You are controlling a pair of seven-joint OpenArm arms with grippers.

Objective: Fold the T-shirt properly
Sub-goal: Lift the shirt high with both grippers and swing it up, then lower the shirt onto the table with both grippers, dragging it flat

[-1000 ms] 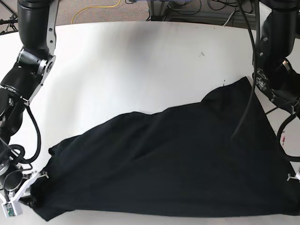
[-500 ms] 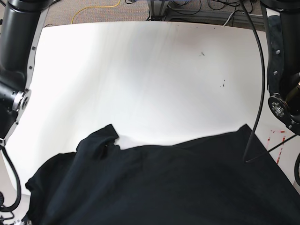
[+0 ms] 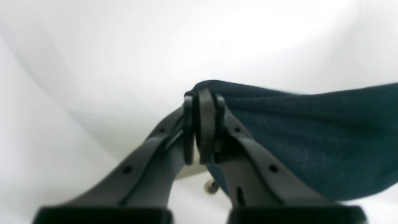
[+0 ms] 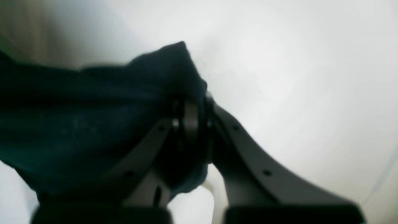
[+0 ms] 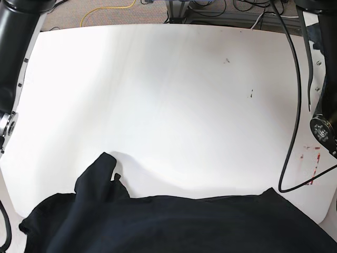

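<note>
- The black T-shirt [image 5: 174,224] lies bunched along the near edge of the white table [image 5: 158,95], with one sleeve [image 5: 97,176] poking up toward the table's middle.
- From the left gripper [image 3: 202,124], the cloth [image 3: 311,137] stretches away to one side in a taut sheet; the fingers [image 3: 206,118] are pressed together with the shirt's edge pinched between them.
- The right gripper [image 4: 191,121] is likewise clamped on the fabric [image 4: 87,118], which bulges over and beside its tips and hangs off to the opposite side.
- Beyond both grippers there is only bare white tabletop, blurred in the wrist views.
- A black cable [image 5: 292,95] droops over the table by the left arm [image 5: 324,126], near red marks [image 5: 310,158] at the edge.
</note>
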